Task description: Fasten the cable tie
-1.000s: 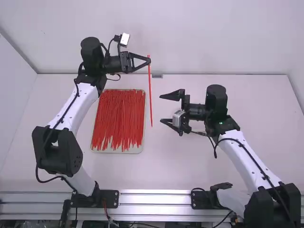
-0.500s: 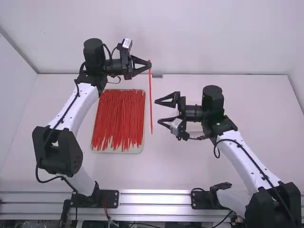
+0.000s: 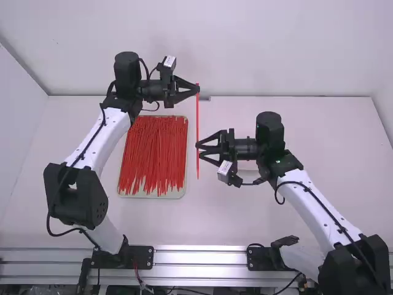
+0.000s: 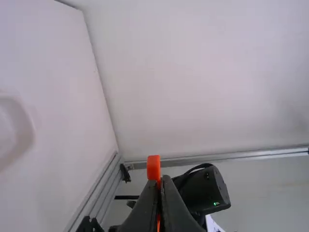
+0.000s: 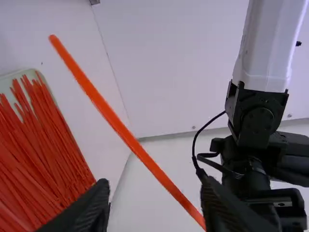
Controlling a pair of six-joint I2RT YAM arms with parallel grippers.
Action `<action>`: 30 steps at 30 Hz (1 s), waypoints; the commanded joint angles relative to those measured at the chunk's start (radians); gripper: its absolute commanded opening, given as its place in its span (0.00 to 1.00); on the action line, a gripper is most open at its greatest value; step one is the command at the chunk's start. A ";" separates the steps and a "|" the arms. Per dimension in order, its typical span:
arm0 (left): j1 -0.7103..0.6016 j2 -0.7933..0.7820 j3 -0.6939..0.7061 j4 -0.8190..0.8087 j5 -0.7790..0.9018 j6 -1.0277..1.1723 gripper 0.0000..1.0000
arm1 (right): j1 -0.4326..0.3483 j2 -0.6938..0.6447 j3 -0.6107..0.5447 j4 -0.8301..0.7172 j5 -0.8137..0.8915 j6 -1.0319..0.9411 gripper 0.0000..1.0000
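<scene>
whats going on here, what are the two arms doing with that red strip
The left gripper is shut on the head end of one red cable tie, which hangs straight down above the white table. The right gripper is open, its fingers on either side of the tie's lower part without clamping it. The tie is not yet looped. The spare ties lie on a tray beside it.

A thin red plastic cable tie (image 3: 197, 123) hung between the spread fingers of the right black tool (image 3: 199, 152), blocking that gap. A beige tray of red ties (image 3: 147, 195) lay beside it; the white table (image 3: 331, 123) lay open farther right.
</scene>
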 commanded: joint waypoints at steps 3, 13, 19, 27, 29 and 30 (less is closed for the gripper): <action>-0.002 0.003 0.018 0.003 0.011 0.011 0.03 | 0.000 0.007 0.026 -0.001 -0.053 -0.001 0.31; -0.002 0.003 0.018 -0.018 -0.018 0.011 0.02 | -0.002 0.007 0.026 -0.002 -0.106 -0.001 0.22; -0.001 0.003 0.018 -0.019 -0.021 0.011 0.02 | -0.006 0.007 0.026 -0.004 -0.152 -0.001 0.20; -0.001 0.003 0.018 -0.019 -0.022 0.011 0.03 | -0.020 0.007 0.026 -0.004 -0.180 0.002 0.00; -0.001 0.003 0.018 -0.019 -0.023 0.012 0.03 | -0.019 0.007 0.026 -0.002 -0.181 0.002 0.00; -0.002 0.003 0.018 -0.019 -0.022 0.012 0.02 | -0.020 0.007 0.026 -0.001 -0.180 0.003 0.00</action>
